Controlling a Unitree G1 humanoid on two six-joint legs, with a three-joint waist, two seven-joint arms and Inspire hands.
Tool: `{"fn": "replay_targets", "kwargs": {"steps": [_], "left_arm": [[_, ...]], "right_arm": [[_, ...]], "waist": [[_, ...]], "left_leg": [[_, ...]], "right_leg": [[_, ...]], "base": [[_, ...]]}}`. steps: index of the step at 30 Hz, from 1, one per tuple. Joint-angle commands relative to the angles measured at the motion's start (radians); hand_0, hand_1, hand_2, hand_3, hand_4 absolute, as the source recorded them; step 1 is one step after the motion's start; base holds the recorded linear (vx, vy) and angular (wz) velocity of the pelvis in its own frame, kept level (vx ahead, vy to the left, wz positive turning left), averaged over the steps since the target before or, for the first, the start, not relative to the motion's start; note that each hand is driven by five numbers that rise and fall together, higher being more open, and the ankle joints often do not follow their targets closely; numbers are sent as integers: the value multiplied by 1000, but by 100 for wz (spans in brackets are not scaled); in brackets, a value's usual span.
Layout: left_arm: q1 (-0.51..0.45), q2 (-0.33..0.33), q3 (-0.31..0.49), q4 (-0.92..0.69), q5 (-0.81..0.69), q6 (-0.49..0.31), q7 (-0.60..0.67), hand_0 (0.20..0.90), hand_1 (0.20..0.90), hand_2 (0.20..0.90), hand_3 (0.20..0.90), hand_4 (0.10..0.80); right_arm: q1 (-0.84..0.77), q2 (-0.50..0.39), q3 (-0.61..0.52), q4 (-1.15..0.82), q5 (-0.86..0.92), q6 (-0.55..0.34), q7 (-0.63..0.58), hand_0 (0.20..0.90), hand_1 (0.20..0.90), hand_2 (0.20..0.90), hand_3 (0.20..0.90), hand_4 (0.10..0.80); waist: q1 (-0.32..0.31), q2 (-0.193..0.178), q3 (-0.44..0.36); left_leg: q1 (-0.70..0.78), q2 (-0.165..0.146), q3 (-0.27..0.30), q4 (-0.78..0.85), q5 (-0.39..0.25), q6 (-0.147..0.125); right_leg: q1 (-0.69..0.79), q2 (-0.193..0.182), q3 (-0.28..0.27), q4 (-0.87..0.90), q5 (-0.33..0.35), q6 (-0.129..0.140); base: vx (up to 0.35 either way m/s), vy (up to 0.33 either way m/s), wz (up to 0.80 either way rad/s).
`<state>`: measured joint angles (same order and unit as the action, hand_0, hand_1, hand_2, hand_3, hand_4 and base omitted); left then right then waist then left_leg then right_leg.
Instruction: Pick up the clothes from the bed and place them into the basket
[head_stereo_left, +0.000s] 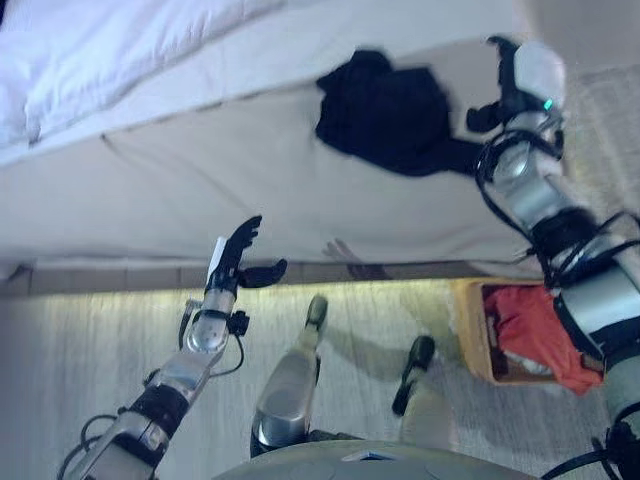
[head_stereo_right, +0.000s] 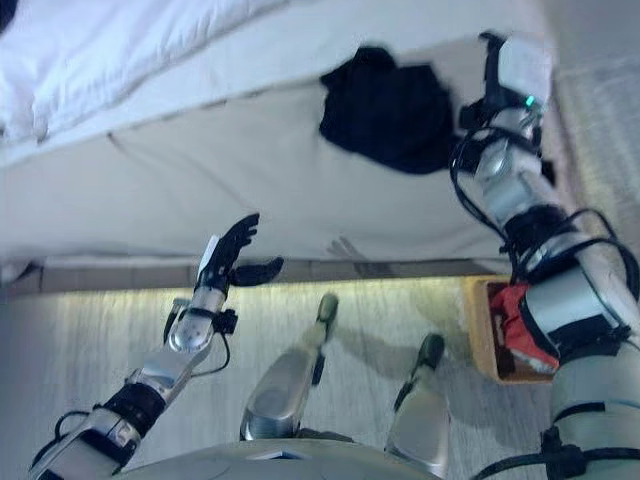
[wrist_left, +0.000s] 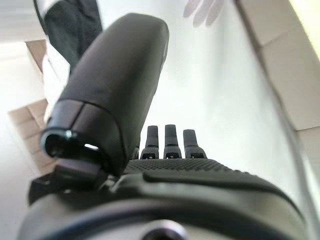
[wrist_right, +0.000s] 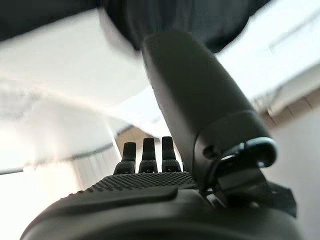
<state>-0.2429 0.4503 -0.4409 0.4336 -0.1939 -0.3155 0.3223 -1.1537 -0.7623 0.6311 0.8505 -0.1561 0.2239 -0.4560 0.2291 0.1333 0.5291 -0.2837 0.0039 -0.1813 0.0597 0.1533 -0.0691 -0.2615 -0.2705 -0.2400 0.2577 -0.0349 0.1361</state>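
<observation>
A black garment (head_stereo_left: 385, 110) lies crumpled on the white bed (head_stereo_left: 200, 170), near its front edge at the right. My right hand (head_stereo_left: 487, 117) is raised beside the garment's right side, open, with fingers (wrist_right: 145, 152) straight and the thumb out; the black cloth (wrist_right: 200, 20) shows just past them. My left hand (head_stereo_left: 240, 258) is open and empty, held up in front of the bed's side at the left; its straight fingers (wrist_left: 167, 140) face the bed's pale side. A tan basket (head_stereo_left: 475, 335) stands on the floor at the right and holds a red garment (head_stereo_left: 535, 335).
The bed's side panel (head_stereo_right: 300, 190) runs across the view, with a lit strip of floor (head_stereo_left: 100, 300) along its base. Pale carpet (head_stereo_left: 70, 380) lies in front. A rumpled white duvet (head_stereo_left: 90, 60) covers the bed's far left.
</observation>
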Motion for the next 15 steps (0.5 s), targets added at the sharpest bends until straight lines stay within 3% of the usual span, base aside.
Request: {"fn": "replay_targets", "kwargs": {"steps": [1,6,7,15], "left_arm": [[-33,73,1,-140,38,-108,74,900,900,900,900,800],[-37,80,-6,-197,18,-108,102,900,900,900,900,800],[-19,82,-5,-208,6,-112,102,900,900,900,900,800],[29,99,16,-279,-12,-113,129,900,900,900,900,800]], "right_arm": [[-148,-30,83,-44,-26,6,-96,900,900,900,900,800],[-177,-18,76,73,-19,11,-114,900,900,900,900,800],[-169,-17,74,90,-12,10,-115,900,900,900,900,800],[-204,-8,49,210,73,54,-98,900,900,900,900,800]], "waist": [[42,-39,-9],[76,-19,-9],[81,-16,-9],[108,3,-9]], "left_leg": [[-63,-33,-26,151,-139,52],[-204,-78,-43,255,-167,81],[-206,-81,-40,278,-199,83],[-371,-99,-36,393,-223,95]], "right_leg": [[-79,-38,20,155,-23,-62],[-198,-50,7,247,-37,-70],[-203,-47,15,278,-68,-64],[-361,-28,30,414,-114,-79]], "base": [[-4,52,47],[-9,7,30],[59,-16,35],[3,2,5]]}}
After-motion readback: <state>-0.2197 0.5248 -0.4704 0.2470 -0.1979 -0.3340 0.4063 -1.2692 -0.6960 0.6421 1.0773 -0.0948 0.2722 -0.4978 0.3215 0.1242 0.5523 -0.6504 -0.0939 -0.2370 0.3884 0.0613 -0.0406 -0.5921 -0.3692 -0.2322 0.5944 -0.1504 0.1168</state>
